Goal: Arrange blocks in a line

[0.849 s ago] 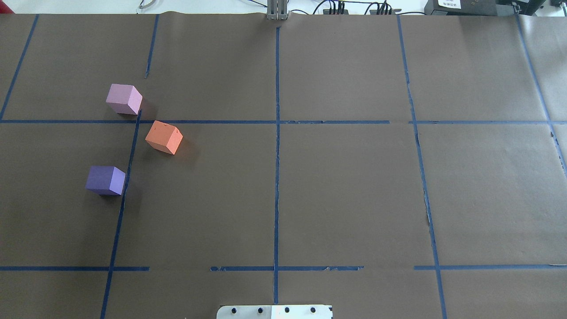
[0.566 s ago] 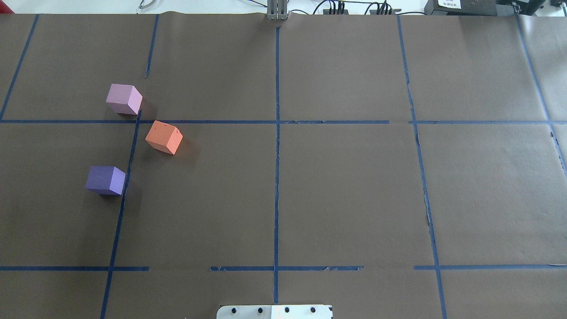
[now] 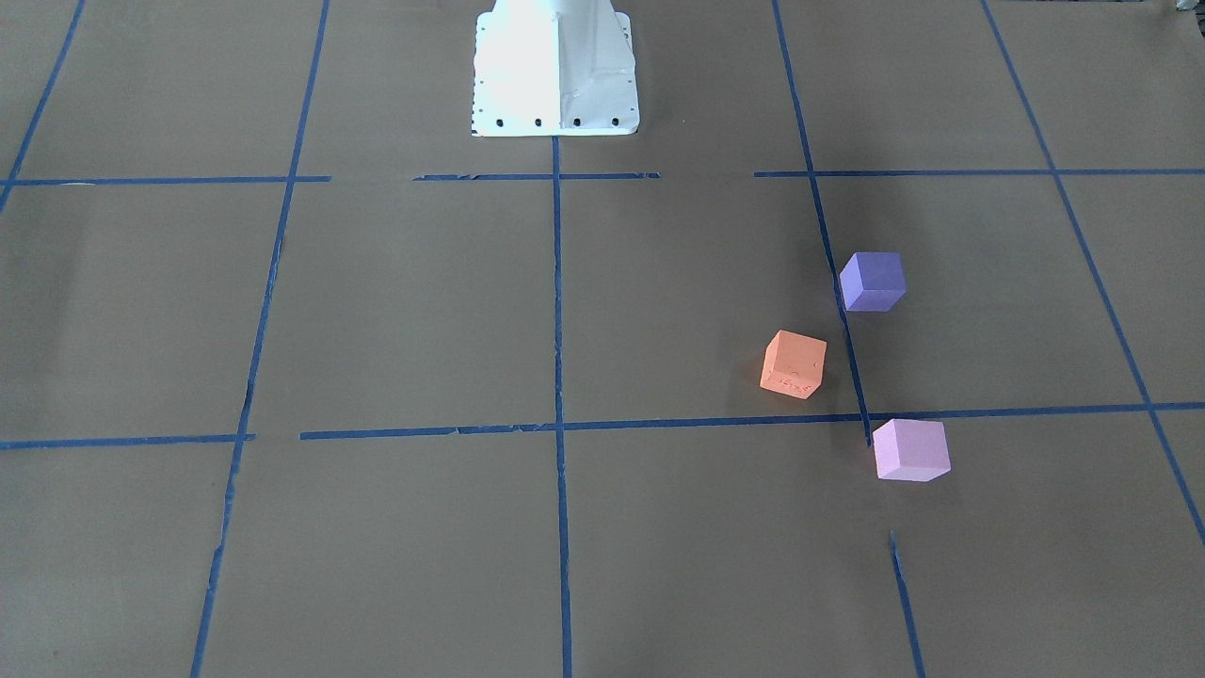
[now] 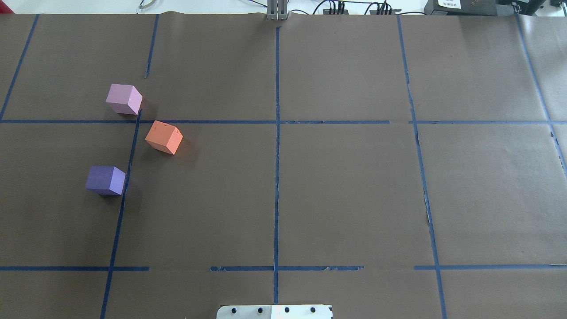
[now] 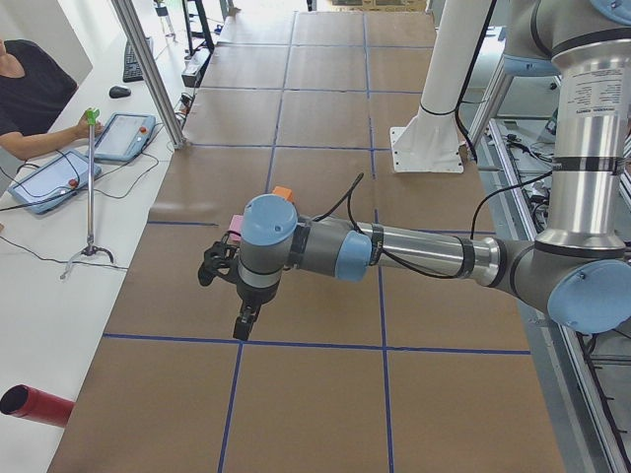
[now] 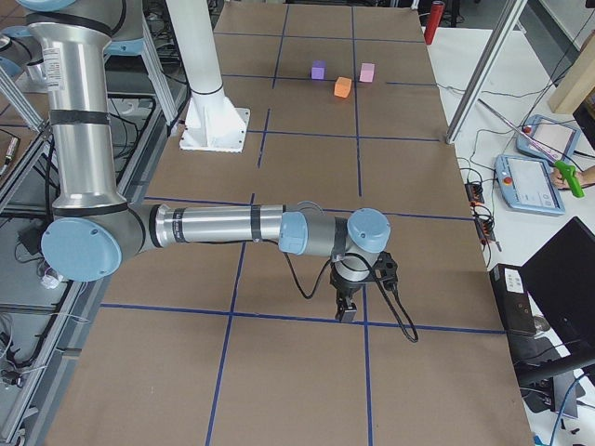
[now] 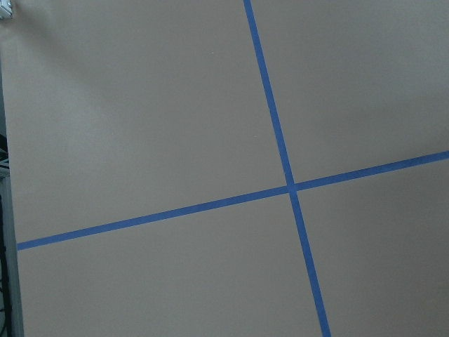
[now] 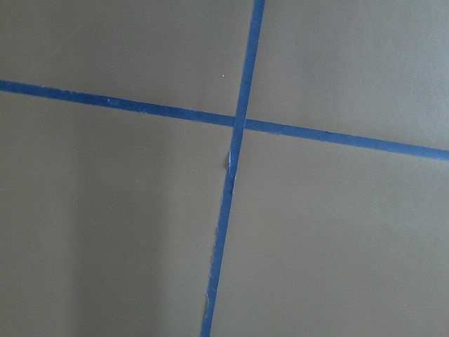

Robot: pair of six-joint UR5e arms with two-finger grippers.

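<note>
Three blocks sit apart on the brown paper on my left side. The pale pink-lilac block (image 4: 124,99) (image 3: 909,450) is farthest from me. The orange block (image 4: 164,137) (image 3: 794,363) lies in the middle, offset toward the table's centre. The violet-purple block (image 4: 105,180) (image 3: 873,281) is nearest to me. They form a bent row, not a straight one. My left gripper (image 5: 242,320) shows only in the exterior left view, hanging over the table's left end. My right gripper (image 6: 346,311) shows only in the exterior right view, over the right end. I cannot tell whether either is open or shut.
Blue tape lines divide the paper into a grid. My white base plate (image 4: 274,312) (image 3: 555,71) sits at the near middle edge. A metal post (image 4: 277,11) stands at the far edge. An operator's tablets (image 5: 59,177) and a red cylinder (image 5: 35,406) lie beyond the far edge.
</note>
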